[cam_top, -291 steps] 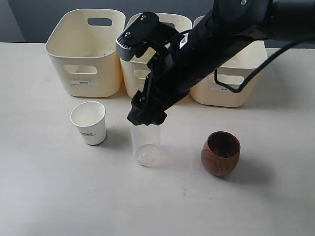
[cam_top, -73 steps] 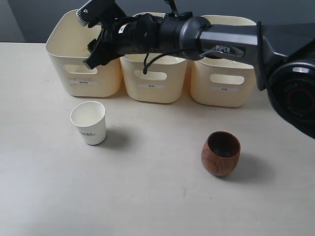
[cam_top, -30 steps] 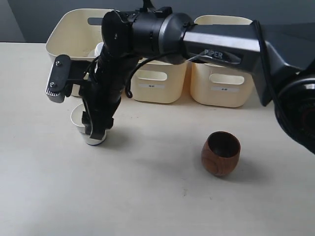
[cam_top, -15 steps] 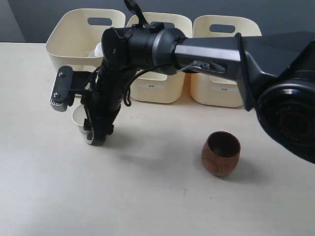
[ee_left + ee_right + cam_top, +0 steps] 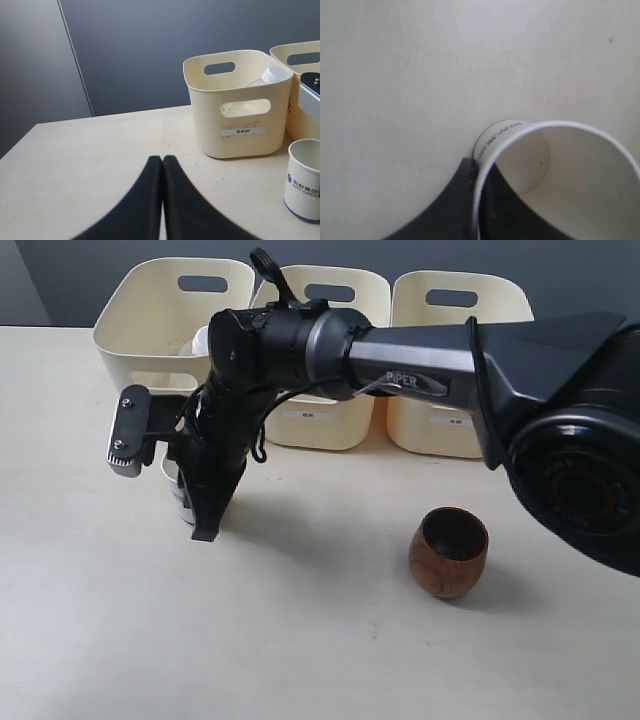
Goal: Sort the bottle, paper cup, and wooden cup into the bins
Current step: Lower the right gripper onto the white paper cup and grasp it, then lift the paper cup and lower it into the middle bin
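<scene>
My right gripper [image 5: 203, 525] reaches across to the left side and is shut on the wall of the white paper cup [image 5: 560, 165], one finger inside the rim and one outside. The arm hides most of the paper cup [image 5: 174, 480] in the exterior view; the left wrist view shows the paper cup [image 5: 305, 180] standing on the table. The bottle [image 5: 276, 74] lies in the left bin [image 5: 140, 310], its white cap [image 5: 201, 340] showing. At the right front the wooden cup [image 5: 448, 552] stands upright by itself. My left gripper [image 5: 162, 159] is shut on nothing above the table.
The middle bin [image 5: 320, 425] and right bin [image 5: 455, 420] stand in a row with the left one along the back of the pale table [image 5: 320, 660]. A dark wall rises behind them.
The bottle, held over the table earlier, now lies in the left bin. My right arm came down to the paper cup and its fingers closed on the cup's wall. The wooden cup stayed put.
</scene>
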